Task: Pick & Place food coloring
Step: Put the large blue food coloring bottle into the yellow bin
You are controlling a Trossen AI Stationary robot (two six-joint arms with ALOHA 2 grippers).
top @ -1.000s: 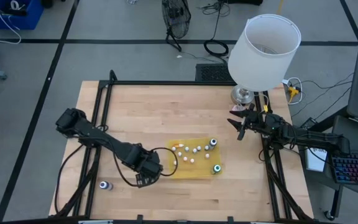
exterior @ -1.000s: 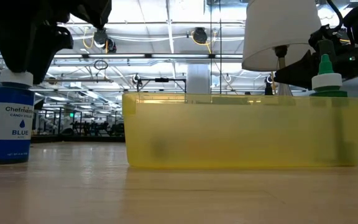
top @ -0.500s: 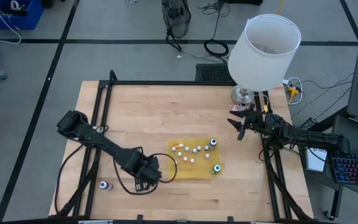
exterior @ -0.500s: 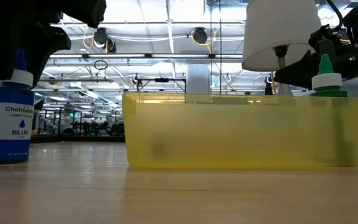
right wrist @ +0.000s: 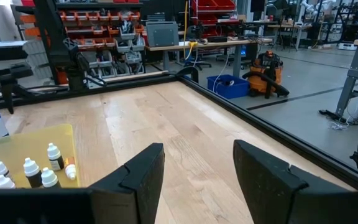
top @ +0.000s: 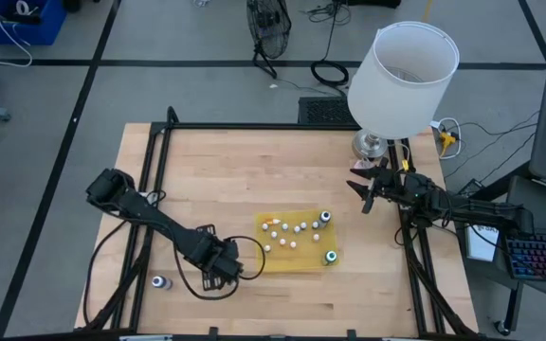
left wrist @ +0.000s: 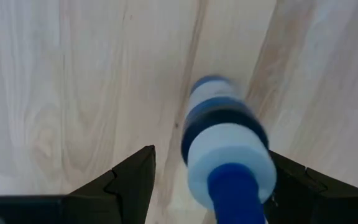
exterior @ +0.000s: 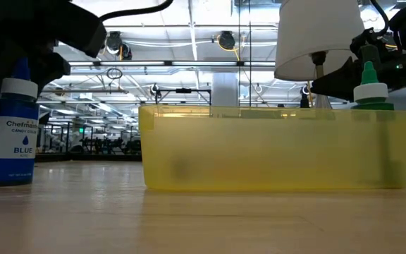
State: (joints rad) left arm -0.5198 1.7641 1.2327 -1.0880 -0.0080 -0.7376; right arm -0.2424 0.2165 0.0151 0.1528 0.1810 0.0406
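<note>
I have one small blue-labelled food coloring bottle with a white collar and blue tip (top: 160, 282) standing upright on the bare wood under my left gripper. In the low view it reads "BLUE" on its label (exterior: 12, 131). The left wrist view looks straight down on its top (left wrist: 227, 155), which sits between my left arm's two dark fingers (left wrist: 126, 180), parted around it, close to it on the right with a gap only on the left.

From above, the left gripper (top: 218, 267) is low over the counter, just off the left edge of the flat yellow rectangular tray (top: 306, 258), with that bottle beneath it and a second bottle apart from it toward the front-left corner.

The rest of the food coloring is in the tray: a cluster of tiny whitish dropper bottles (top: 290, 233) with an orange one (top: 267, 224) at its far-left side, and two larger dark bottles with teal-white round tops, one at the tray's far-right corner (top: 324, 217) and one at its near-right corner (top: 331, 256). The low view shows a green-tipped top (exterior: 369, 86) poking above the tray's translucent wall (exterior: 273, 149).

My right gripper (top: 366, 190) waits well off near the counter's far-right corner, beside the base of the white-shaded table lamp (top: 403, 76), its fingers (right wrist: 143, 174) parted with nothing between them
</note>
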